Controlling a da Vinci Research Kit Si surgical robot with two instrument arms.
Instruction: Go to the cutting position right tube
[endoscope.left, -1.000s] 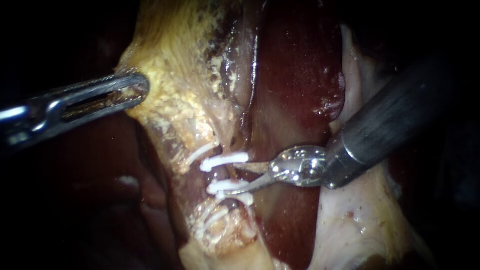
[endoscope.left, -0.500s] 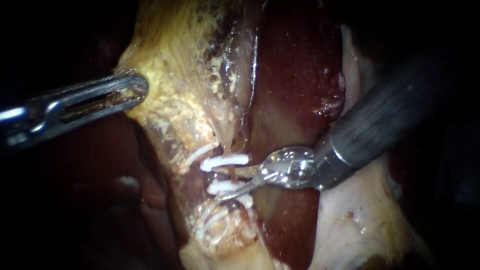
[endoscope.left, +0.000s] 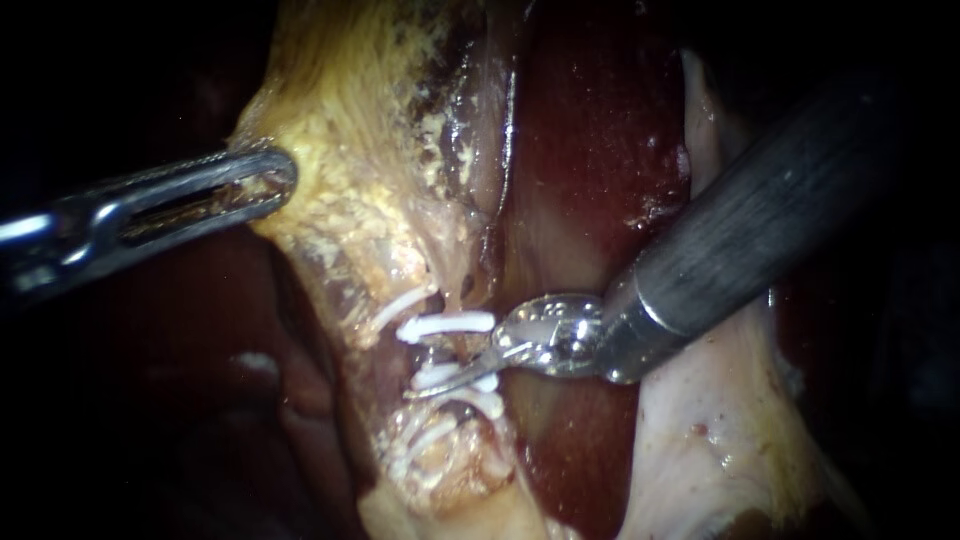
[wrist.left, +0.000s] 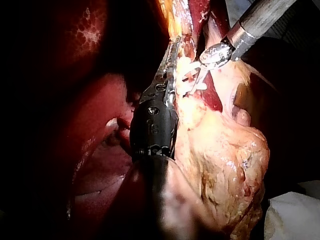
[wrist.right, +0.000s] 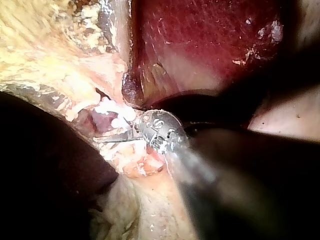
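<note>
Darkness is surrounding every view, hiding any walls or floor. Light is falling brightly on the middle and fading outward. In the left wrist view, a white cloth (wrist.left: 296, 216) is lying just beside the yellowish tissue (wrist.left: 225, 165).

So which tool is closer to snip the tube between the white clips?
Right. The right instrument has its open blades at the tube between the white clips. The left instrument is far off, its jaws shut on yellowish tissue.
</note>
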